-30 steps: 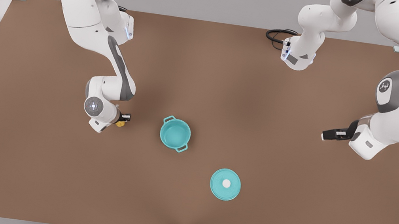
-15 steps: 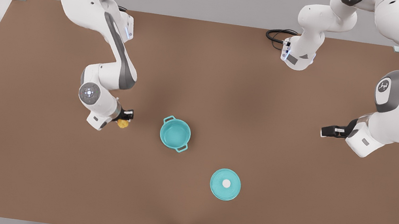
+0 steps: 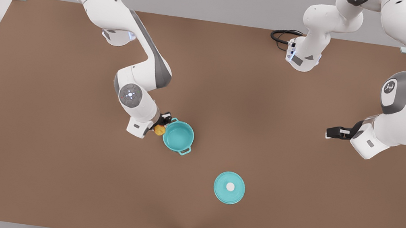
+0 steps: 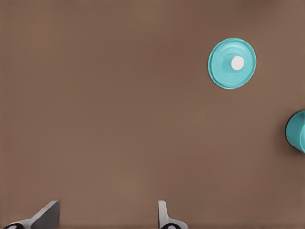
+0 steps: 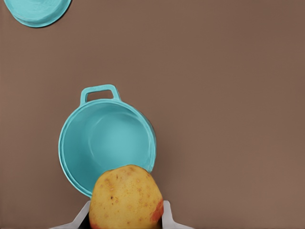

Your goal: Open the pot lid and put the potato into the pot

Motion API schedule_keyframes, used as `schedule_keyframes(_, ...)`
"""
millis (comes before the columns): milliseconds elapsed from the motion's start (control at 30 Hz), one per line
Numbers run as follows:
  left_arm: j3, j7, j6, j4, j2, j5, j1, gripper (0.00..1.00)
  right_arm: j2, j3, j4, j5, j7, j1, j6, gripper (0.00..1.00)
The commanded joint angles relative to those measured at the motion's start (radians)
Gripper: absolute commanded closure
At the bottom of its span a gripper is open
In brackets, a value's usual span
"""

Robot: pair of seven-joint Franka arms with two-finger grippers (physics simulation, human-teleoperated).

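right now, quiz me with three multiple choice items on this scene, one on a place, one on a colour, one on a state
1. Where is the pot lid?
A. on the pot
B. flat on the table, apart from the pot
C. in a gripper

2. What colour is the lid's knob?
A. white
B. red
C. black

3. What is the right gripper doing?
A. hanging open
B. gripping the pot's handle
C. holding the potato

Answers:
1 B, it lies apart from the pot.
2 A, white dot at centre.
3 C, potato between the fingers at the pot's rim; left gripper waits open.
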Motion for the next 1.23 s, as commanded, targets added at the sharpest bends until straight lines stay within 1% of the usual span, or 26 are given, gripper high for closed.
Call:
schedule_keyframes(0,-0.001,-0.003,0.000,-0.003,-0.001,0.002,-0.019,0.00,0.025,0.004,0.026,-0.002,0.063,0.009,-0.004,0.44)
schedule_keyframes(200,0.004,0.003,0.000,0.001,0.000,0.000,-0.018,0.00,0.172,0.004,0.152,-0.002,0.113,0.067,0.072,0.44)
schedule_keyframes(367,0.005,0.008,0.000,0.006,-0.001,0.000,-0.016,0.00,0.185,0.006,0.156,-0.002,0.135,0.090,0.094,0.43)
schedule_keyframes(433,0.005,0.008,-0.002,0.006,-0.001,0.000,-0.016,0.00,0.215,0.006,0.152,-0.001,0.132,0.090,0.146,0.43)
schedule_keyframes(533,0.004,0.009,0.003,0.009,0.000,0.005,-0.018,0.00,0.234,0.006,0.149,0.001,0.133,0.094,0.147,0.43)
schedule_keyframes(633,0.004,0.008,0.010,0.024,0.005,0.002,-0.016,0.00,0.234,0.006,0.149,-0.001,0.133,0.094,0.147,0.40)
schedule_keyframes(667,0.005,0.009,0.010,0.026,0.003,-0.001,-0.016,0.00,0.234,0.006,0.149,-0.001,0.133,0.094,0.147,0.37)
schedule_keyframes(700,0.005,0.008,0.010,0.026,0.003,-0.006,-0.015,0.00,0.234,0.006,0.149,-0.002,0.132,0.092,0.149,0.10)
schedule_keyframes(733,0.005,0.008,0.009,0.026,0.003,-0.006,-0.015,0.00,0.234,0.006,0.149,-0.002,0.129,0.092,0.149,0.00)
schedule_keyframes(833,0.005,0.008,0.009,0.026,0.003,-0.006,-0.015,0.00,0.231,0.006,0.149,0.001,0.129,0.092,0.147,0.00)
schedule_keyframes(867,0.005,0.008,0.009,0.026,0.003,-0.006,-0.015,0.00,0.193,-0.001,0.143,0.002,0.133,0.065,0.125,0.00)
schedule_keyframes(900,0.005,0.008,0.009,0.026,0.003,-0.006,-0.015,0.00,0.099,-0.004,0.139,-0.002,0.132,-0.044,-0.073,0.00)
schedule_keyframes(933,0.005,0.008,0.007,0.026,0.003,-0.006,-0.015,0.00,0.019,-0.050,0.138,-0.011,0.133,-0.126,-0.199,0.00)
schedule_keyframes(967,0.005,0.008,0.007,0.026,0.003,-0.006,-0.016,0.00,-0.048,-0.138,0.138,-0.051,0.121,-0.144,-0.293,0.00)
schedule_keyframes(1000,0.005,0.008,0.009,0.026,0.003,-0.006,-0.016,0.00,-0.091,-0.211,0.139,-0.110,0.093,-0.144,-0.334,0.00)
schedule_keyframes(1100,0.005,0.008,0.009,0.026,0.003,-0.007,-0.016,0.00,-0.156,-0.425,0.156,-0.097,-0.178,-0.156,-0.382,0.00)
schedule_keyframes(1133,0.004,0.006,0.009,0.026,0.003,-0.007,-0.016,0.00,-0.164,-0.455,0.156,-0.097,-0.217,-0.156,-0.393,0.00)
schedule_keyframes(1200,0.005,0.006,0.007,0.026,0.003,-0.007,-0.016,0.00,-0.162,-0.441,0.178,-0.097,-0.209,-0.156,-0.408,0.00)
